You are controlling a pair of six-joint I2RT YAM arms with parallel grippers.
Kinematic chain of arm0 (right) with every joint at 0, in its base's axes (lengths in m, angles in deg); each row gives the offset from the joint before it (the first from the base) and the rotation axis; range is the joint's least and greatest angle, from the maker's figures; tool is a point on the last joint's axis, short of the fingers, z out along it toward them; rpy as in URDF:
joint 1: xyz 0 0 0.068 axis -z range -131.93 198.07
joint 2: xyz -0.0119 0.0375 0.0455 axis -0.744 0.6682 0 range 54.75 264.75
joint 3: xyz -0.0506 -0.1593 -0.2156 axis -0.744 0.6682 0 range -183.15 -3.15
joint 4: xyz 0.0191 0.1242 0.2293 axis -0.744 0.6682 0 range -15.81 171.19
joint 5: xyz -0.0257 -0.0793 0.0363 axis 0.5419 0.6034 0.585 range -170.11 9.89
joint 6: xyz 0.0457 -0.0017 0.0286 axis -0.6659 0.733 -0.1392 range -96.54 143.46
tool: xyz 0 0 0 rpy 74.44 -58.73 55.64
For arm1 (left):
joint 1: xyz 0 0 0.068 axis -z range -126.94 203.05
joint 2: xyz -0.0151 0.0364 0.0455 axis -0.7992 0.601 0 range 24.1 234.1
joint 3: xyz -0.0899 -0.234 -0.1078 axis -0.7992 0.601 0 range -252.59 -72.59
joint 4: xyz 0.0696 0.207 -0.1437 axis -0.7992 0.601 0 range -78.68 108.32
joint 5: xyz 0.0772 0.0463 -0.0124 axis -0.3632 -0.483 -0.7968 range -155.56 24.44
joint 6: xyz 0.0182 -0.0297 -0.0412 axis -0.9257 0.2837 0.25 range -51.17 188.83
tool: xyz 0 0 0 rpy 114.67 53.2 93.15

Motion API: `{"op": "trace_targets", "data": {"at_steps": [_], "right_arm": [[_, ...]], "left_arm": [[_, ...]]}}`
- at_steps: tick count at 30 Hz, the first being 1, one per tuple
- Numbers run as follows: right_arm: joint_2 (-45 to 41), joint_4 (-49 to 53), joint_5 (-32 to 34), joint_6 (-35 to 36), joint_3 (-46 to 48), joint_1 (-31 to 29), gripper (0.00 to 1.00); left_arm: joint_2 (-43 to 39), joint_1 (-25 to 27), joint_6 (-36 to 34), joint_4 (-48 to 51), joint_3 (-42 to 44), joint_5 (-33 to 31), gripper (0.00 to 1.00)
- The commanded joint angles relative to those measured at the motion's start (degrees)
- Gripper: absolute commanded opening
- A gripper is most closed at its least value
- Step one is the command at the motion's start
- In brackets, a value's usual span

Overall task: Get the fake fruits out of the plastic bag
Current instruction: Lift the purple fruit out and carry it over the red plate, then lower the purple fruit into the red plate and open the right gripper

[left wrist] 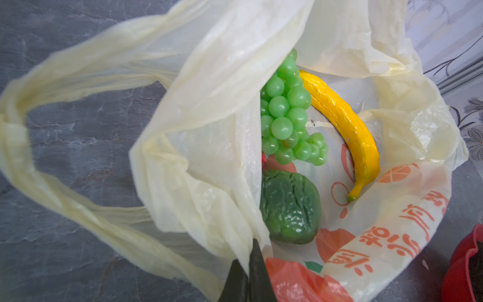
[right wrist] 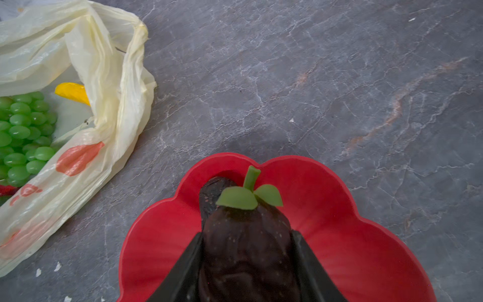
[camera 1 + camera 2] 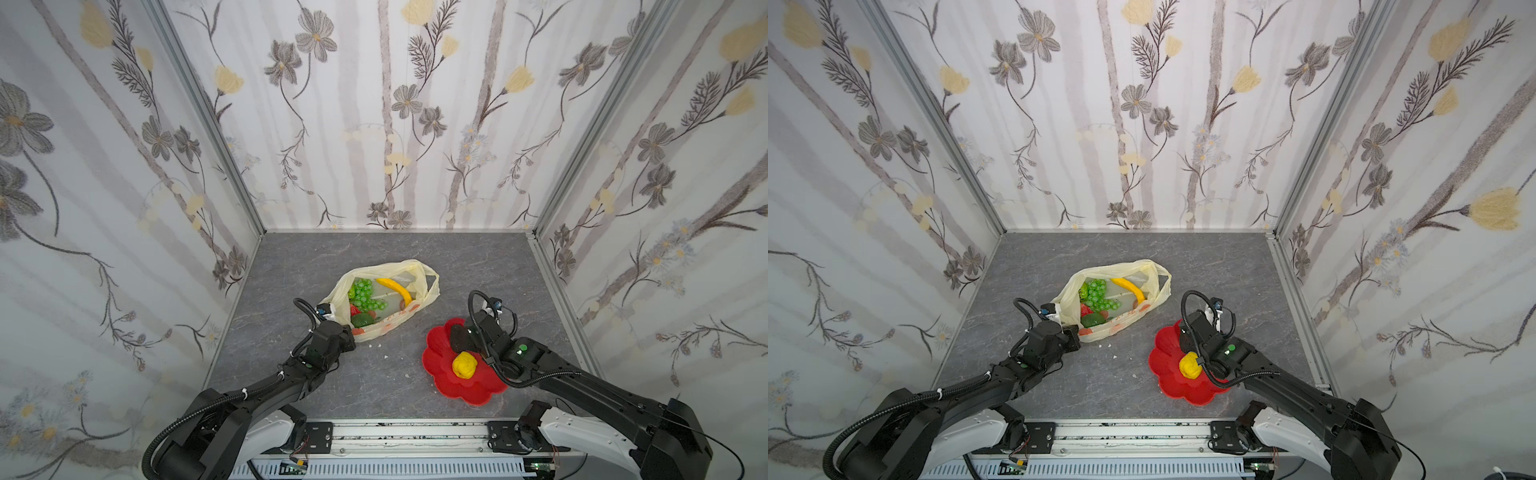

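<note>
- My left end effector (image 1: 248,274) has its two fingers pressed together, pinching the near rim of the plastic bag (image 1: 209,78).
- The pinched rim is lifted, so the mouth of the bag gapes. One loop handle lies loose on the table (image 2: 313,78).
- Inside the bag, nearest my left fingers, lies a bumpy green fruit (image 1: 290,206).
- Just beyond it are the grapes (image 1: 285,115), and the banana (image 1: 347,125) curves along their far side.
- A strawberry (image 3: 354,309) shows as a red patch beside the grapes, partly hidden by the bag.
- My right end effector (image 2: 247,234) is clamped on a dark brown fruit (image 2: 245,248) that has a green stalk and leaves, one finger on each side.
- That fruit is over the red dish (image 2: 339,222); I cannot tell whether it touches the dish.
- A second dark piece (image 2: 211,188) lies in the dish, just behind the held fruit.
- A lemon (image 3: 464,365) sits in the dish, close beside my right arm.
- The bag lies on the table to the left of the dish, apart from it.
</note>
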Motion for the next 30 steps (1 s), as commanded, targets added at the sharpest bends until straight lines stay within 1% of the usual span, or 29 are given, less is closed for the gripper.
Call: {"op": "trace_targets", "data": {"at_steps": [1,5,11,20,23,30], "right_arm": [[-1.1,-0.6,6.1,-6.2,1.8,0.1,0.41],[-2.2,-2.5,7.5,-10.5,4.3,0.1,0.41],[-3.5,-7.0,8.2,-14.9,7.6,-0.3,0.41],[-1.0,-9.3,9.5,-20.0,9.9,-1.1,0.42],[0.2,-9.8,10.2,-22.0,10.5,-1.6,0.44],[1.8,-13.4,9.1,-24.6,12.5,-1.8,0.5]], "left_arm": [[-0.5,-0.2,-0.1,-1.5,0.3,0.1,0.02],[-0.6,-0.2,-0.2,-1.6,0.4,0.0,0.02],[-0.6,-0.3,-0.2,-1.6,0.4,0.2,0.03],[-0.5,-0.5,-0.2,-1.8,0.5,0.2,0.03],[-0.6,-0.4,-0.2,-1.9,0.5,0.3,0.03],[-0.4,-0.5,-0.2,-2.2,0.6,0.4,0.03]]}}
